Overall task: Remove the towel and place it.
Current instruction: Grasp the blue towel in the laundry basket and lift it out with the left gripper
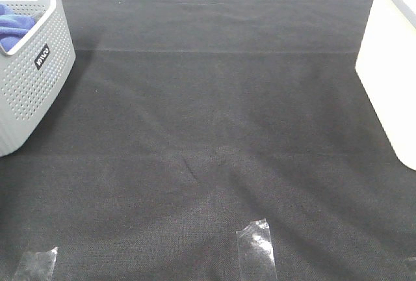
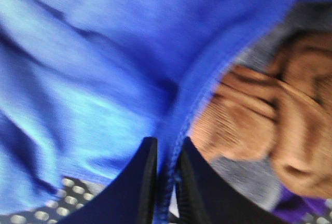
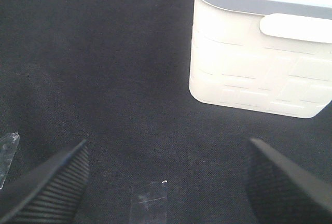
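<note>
On my overhead feed the towel [image 1: 14, 26] sits inside the grey perforated basket [image 1: 39, 92] at the upper left of the frame, only a bunched royal-blue patch showing over the rim. Neither arm shows in that view

From the left wrist camera I see the left tool [image 2: 167, 149] down among the basket's contents. Its two dark fingers are drawn nearly together, and a fold of the towel with its stitched hem runs up from the narrow gap between them, so it is pinching that edge. Blue fabric fills most of this view. A crumpled brown cloth [image 2: 270, 115] lies just beside the hem, touching it, with a scrap of purple fabric [image 2: 298, 206] past that. The picture is blurred, so I can't tell how deep the grip goes

The right tool [image 3: 167, 151] hangs above the black cloth [image 3: 104, 68] covering the table, its ribbed fingers spread wide with nothing between them. The white bin [image 3: 249, 73] stands on the cloth ahead of it; in the overhead view that bin is at the right edge, well apart from the basket. Strips of clear tape [image 1: 257, 248] lie along the bottom of that frame
</note>
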Tool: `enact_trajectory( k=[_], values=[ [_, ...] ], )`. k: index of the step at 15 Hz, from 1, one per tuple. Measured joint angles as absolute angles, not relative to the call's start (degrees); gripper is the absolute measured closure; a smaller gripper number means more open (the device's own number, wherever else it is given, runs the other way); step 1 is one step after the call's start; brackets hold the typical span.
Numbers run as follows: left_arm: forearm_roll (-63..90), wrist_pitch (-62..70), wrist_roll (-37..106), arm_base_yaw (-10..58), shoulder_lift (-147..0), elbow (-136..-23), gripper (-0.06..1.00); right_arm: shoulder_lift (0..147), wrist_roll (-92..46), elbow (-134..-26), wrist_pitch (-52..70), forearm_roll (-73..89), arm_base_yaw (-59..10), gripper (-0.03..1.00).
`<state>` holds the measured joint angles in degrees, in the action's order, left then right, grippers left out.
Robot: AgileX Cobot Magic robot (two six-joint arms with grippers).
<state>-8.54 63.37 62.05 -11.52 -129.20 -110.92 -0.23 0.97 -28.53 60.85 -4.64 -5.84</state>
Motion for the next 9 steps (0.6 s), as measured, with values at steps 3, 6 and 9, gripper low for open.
enact_trajectory(
  k=[3, 6, 9],
  values=[
    [-8.5, 63.9, 62.1, -11.5, -129.2, -110.9, 0.83, -0.2, 1.0, -28.5, 60.8, -4.6, -5.8, 0.20],
    [-8.9, 63.7, 61.9, -11.5, -129.1, -110.9, 0.94, -0.2, 1.0, -28.5, 60.8, -4.6, -5.8, 0.20],
    [-9.5, 64.0, 61.8, -11.5, -125.9, -111.3, 0.94, -0.2, 1.0, -28.5, 60.8, -4.6, -5.8, 0.20]
  ],
)
